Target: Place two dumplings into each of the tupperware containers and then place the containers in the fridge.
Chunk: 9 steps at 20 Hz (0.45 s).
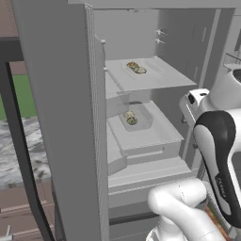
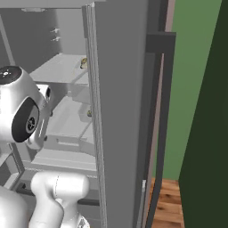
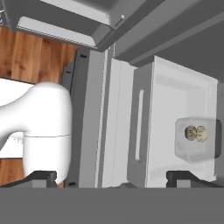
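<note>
Left base view: the fridge (image 1: 61, 117) stands open, its door (image 1: 56, 94) swung toward us on the left. On the upper shelf (image 1: 160, 77) sits one tub (image 1: 153, 67) with two dumplings (image 1: 136, 68) in it. On the shelf below (image 1: 155, 134) rests a second tub (image 1: 141, 120), also holding a pair (image 1: 130, 118). The white arm (image 1: 221, 155) rises at the lower right, well apart from both tubs.

From the hand view, the lower tub (image 3: 197, 137) shows as a pale box with its dumplings (image 3: 195, 133) side by side inside. The claw (image 3: 113, 178) hangs with its jaws spread wide, holding nothing.

In the right base view the door edge (image 2: 120, 111) hides the right part of the shelves.
</note>
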Motion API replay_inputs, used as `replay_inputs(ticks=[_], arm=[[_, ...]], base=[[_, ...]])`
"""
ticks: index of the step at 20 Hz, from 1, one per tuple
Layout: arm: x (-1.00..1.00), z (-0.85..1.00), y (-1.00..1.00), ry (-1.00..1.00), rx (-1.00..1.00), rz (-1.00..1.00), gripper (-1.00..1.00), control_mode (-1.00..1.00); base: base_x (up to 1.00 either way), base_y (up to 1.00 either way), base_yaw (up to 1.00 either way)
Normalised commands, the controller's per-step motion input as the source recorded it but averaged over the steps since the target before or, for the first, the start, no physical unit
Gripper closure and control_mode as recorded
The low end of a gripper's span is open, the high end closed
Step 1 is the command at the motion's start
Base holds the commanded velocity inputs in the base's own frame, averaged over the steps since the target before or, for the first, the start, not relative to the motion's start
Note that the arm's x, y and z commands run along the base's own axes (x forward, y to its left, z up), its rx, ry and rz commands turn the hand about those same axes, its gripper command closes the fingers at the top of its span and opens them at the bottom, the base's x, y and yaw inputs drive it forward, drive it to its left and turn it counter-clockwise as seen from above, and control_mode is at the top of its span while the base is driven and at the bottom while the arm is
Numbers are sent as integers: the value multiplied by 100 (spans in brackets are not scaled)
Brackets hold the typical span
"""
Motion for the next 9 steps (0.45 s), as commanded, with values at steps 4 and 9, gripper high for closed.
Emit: replay_inputs(ticks=[4,9], arm=[[25,-22,0,0,0,0,-100,-100],[16,-19,0,0,0,0,-100,-100]], base=[[0,0,0],[0,0,0]])
